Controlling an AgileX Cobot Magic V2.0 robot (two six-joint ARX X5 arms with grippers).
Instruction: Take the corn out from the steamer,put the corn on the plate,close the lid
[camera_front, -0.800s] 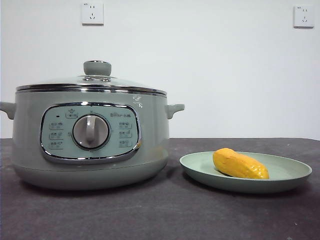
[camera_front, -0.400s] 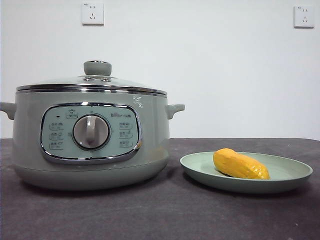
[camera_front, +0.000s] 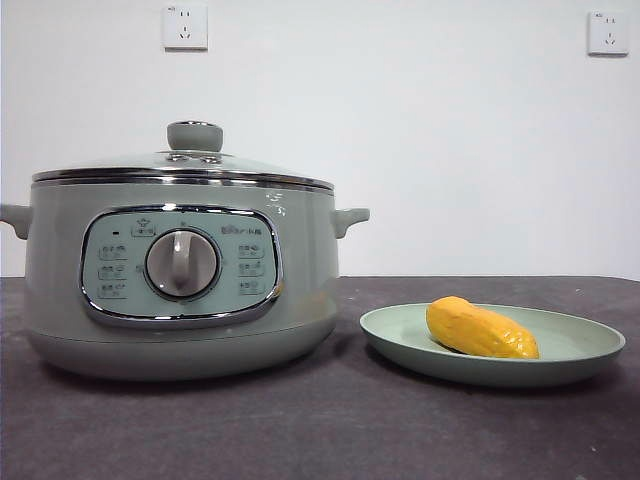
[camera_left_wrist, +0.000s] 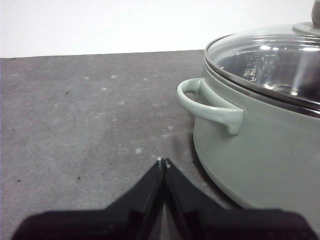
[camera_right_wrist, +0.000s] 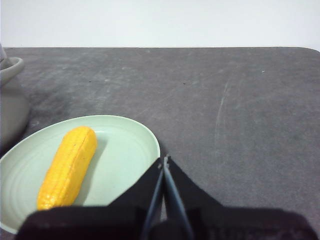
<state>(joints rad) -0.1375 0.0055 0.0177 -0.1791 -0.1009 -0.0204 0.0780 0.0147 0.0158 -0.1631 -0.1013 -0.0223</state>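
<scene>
Corn (camera_front: 481, 329) lies on the plate (camera_front: 590, 352) beside the steamer (camera_front: 180, 290), lid (camera_front: 185, 165) on; both my grippers (camera_left_wrist: 163, 161) (camera_right_wrist: 164, 159) are clenched empty, task seems finished.

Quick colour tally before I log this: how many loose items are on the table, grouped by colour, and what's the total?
Pale green: 2, the steamer and the plate.
Yellow-orange: 1, the corn lying on the plate.
Clear glass with steel rim: 1, the lid seated on the steamer.
Total: 4.
</scene>
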